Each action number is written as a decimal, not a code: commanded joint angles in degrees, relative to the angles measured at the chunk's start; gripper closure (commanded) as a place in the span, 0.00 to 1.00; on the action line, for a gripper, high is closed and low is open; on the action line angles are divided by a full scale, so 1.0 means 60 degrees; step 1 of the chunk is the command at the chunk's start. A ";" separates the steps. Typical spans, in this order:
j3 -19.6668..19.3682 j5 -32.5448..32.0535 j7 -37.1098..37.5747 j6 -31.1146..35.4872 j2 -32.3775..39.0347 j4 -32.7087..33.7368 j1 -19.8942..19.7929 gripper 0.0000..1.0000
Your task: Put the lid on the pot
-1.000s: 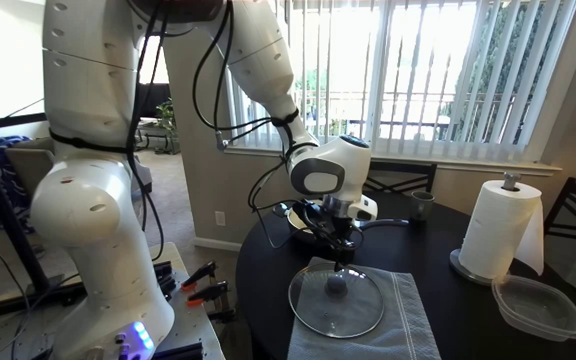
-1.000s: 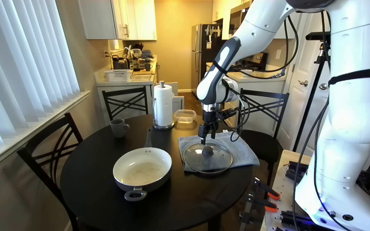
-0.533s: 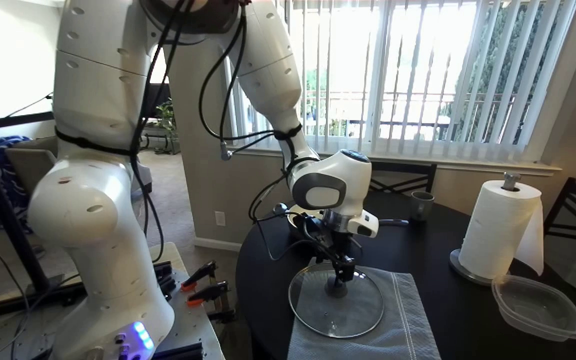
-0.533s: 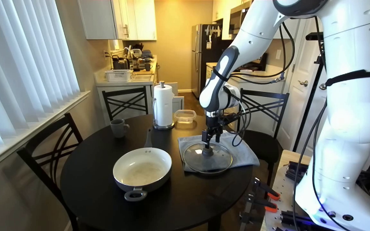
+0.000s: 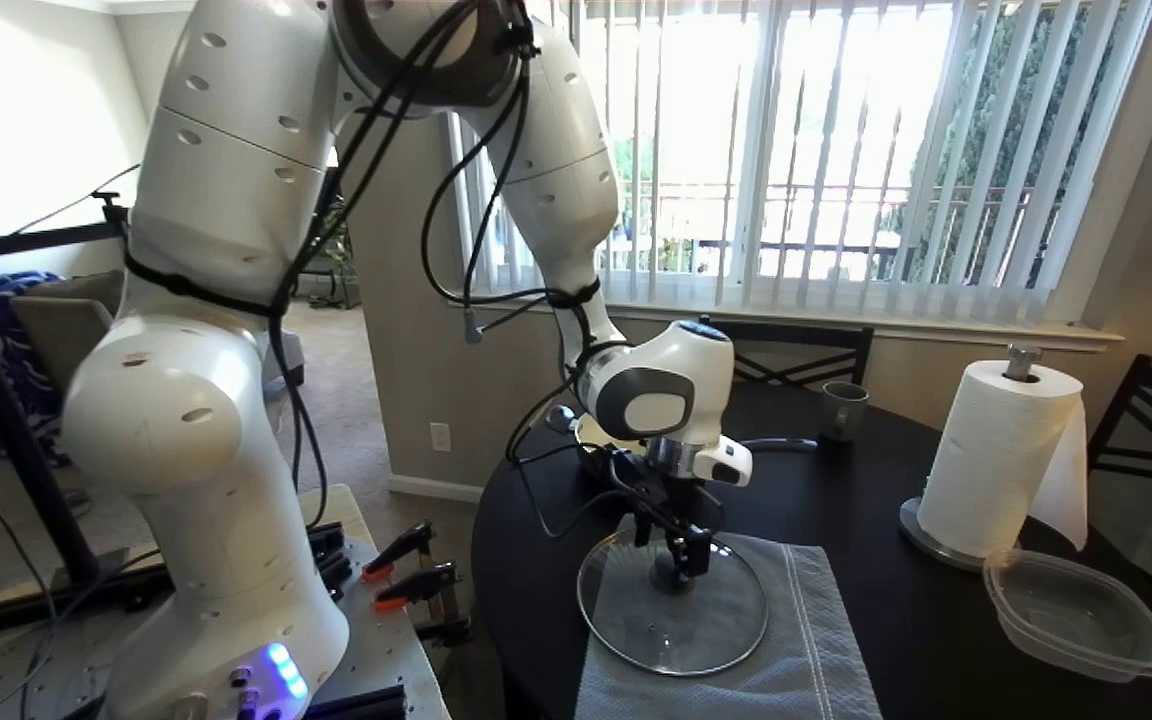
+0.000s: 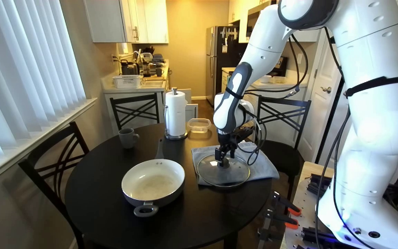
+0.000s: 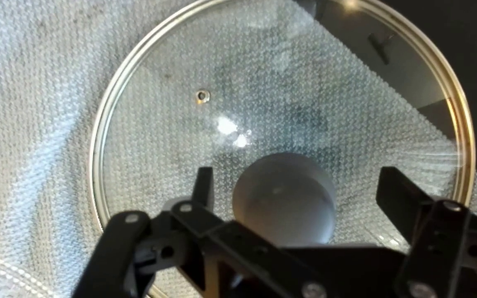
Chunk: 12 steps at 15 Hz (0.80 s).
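Observation:
The glass lid (image 5: 671, 640) lies flat on a grey-blue cloth in both exterior views, with its dark knob (image 7: 284, 198) pointing up; the lid also shows here (image 6: 225, 178). The pot (image 6: 152, 183) stands on the table beside the cloth, its pale inside uncovered. In an exterior view the pot (image 5: 591, 433) is mostly hidden behind the arm. My gripper (image 7: 297, 186) is open, low over the lid's centre (image 6: 226, 159). In the wrist view its fingers stand on either side of the knob, with a gap on each side, wider on the right.
The cloth (image 6: 259, 164) lies on a round dark table (image 6: 98, 200). A paper towel roll (image 6: 176, 114), a clear plastic container (image 6: 199, 125) and a grey mug (image 6: 127, 138) stand farther back. The pot's long handle (image 5: 781, 445) points between the mug and the paper towel roll. Chairs surround the table.
My gripper has come down from above the lid to the level of the knob, its fingers now beside it. The lid and the pot have not moved.

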 commanded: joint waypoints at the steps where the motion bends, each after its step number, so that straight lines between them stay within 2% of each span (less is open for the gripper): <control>1: -0.0184 -0.0479 0.0621 0.0471 0.0507 0.0291 0.0294 0.00; 12: -0.0205 -0.0322 0.1004 0.1845 0.1032 0.0144 0.0389 0.00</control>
